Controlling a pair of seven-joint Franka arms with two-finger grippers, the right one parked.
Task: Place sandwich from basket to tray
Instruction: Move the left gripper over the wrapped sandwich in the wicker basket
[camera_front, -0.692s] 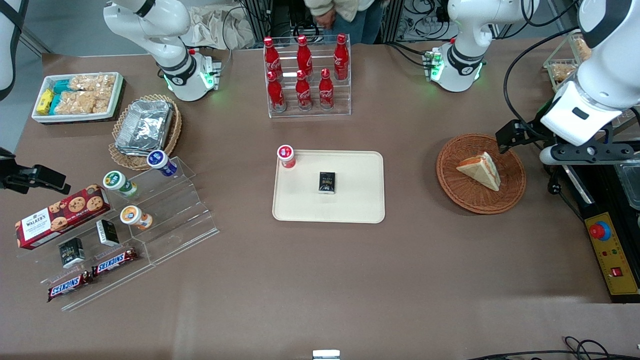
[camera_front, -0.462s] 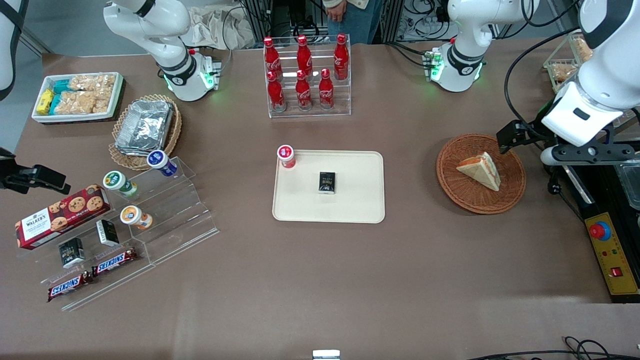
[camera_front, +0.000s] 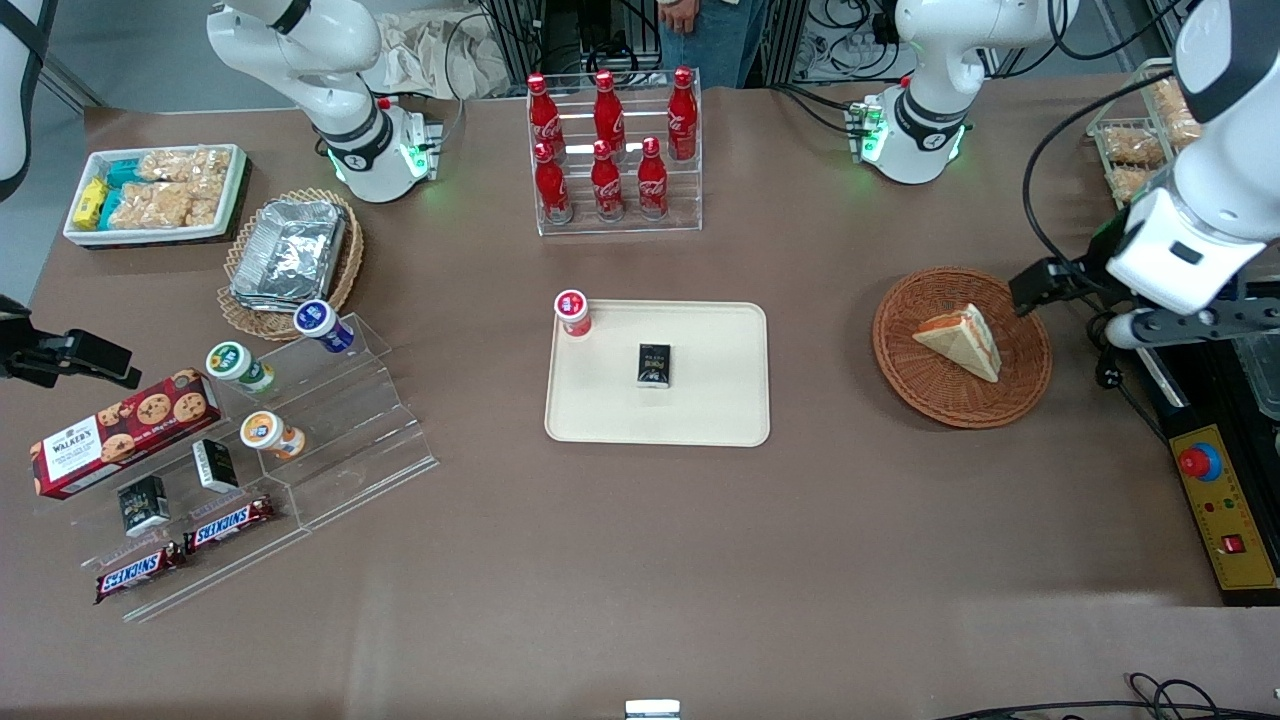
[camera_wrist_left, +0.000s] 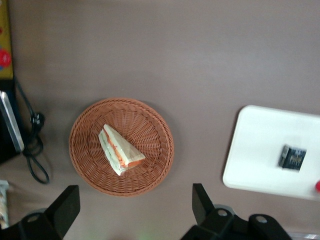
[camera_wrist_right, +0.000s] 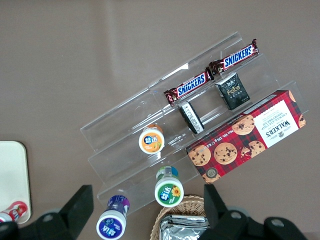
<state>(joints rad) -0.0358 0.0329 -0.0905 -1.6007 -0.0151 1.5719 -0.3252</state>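
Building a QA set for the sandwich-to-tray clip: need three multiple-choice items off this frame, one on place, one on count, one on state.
1. Where is the sandwich?
A. On the tray
B. In the reddish-brown basket
C. In the gripper

2. How many red cola bottles stand in the clear rack?
A. Four
B. Six
C. Eight

3. What is the left gripper doing?
A. Open, above the basket, holding nothing
B. Shut on the sandwich
C. Resting on the tray

Key:
1 B: the wedge lies inside the basket, toward the working arm's end of the table from the tray.
2 B: two rows of three.
3 A: the wrist view shows both fingers spread wide, with the basket and sandwich below them.
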